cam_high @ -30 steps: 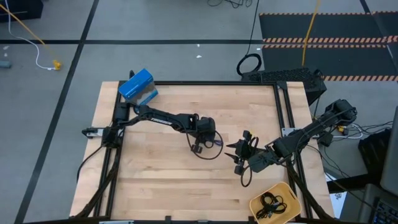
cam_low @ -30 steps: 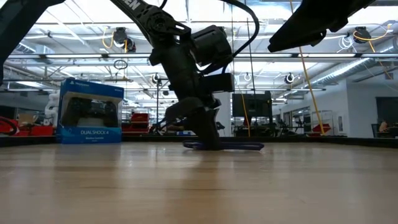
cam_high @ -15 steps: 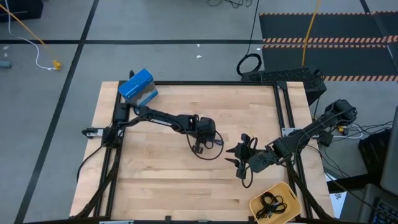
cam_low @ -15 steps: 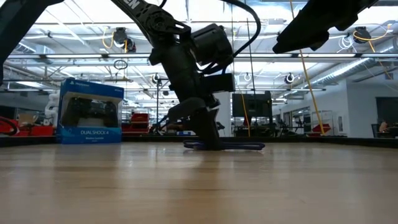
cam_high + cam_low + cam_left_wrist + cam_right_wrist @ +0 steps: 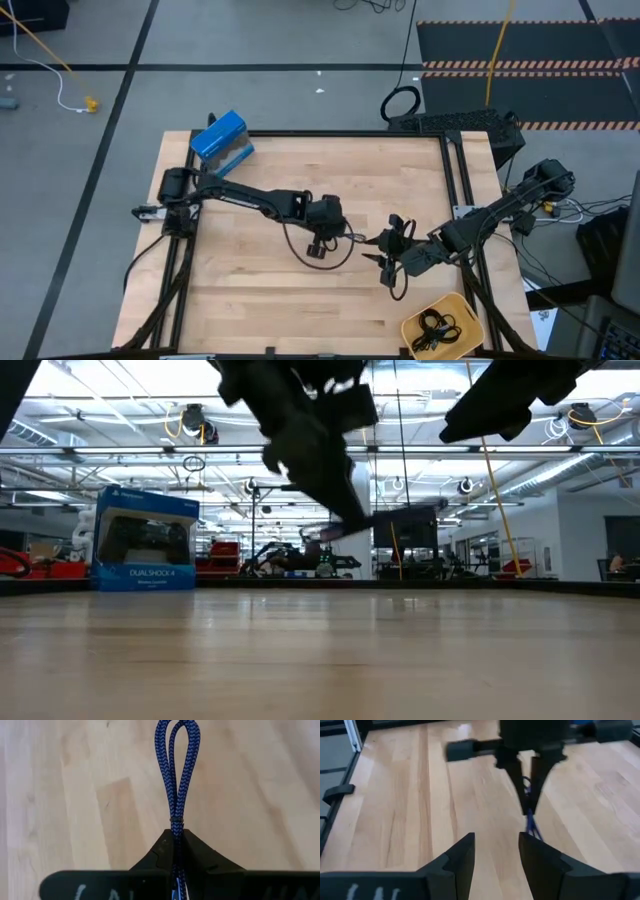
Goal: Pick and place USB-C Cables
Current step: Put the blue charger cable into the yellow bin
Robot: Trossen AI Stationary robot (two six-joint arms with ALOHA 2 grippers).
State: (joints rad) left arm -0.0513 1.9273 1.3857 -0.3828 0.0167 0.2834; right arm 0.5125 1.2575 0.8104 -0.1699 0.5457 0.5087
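The blue-purple USB-C cable (image 5: 176,775) is a doubled braided cord, and my left gripper (image 5: 318,246) is shut on it above the middle of the table. In the right wrist view the cable (image 5: 532,824) dangles under the left gripper (image 5: 529,802), off the wood. My right gripper (image 5: 495,855) stands open a short way toward the table's right, pointing at the left one, with nothing between its fingers. Black cables (image 5: 438,325) lie in a yellow tray (image 5: 468,310) at the near right corner. My left gripper pinches the doubled cable between its two fingertips (image 5: 167,845), both strands side by side in the gap. The looped end (image 5: 180,735) sticks out past the tips. The fingers slant downward from the table's left. The cable hangs clear of the table.
A blue controller box (image 5: 220,140) stands at the far left corner of the table, also in the low view (image 5: 145,540). Black frame rails (image 5: 460,180) run along the table's sides. Bare wood lies between the arms and the near edge.
My left gripper has risen from the table, staying shut, and has drifted a little toward the near edge. The blue-purple cable, which lay on the wood under the fingers, has come up with it and now hangs clear.
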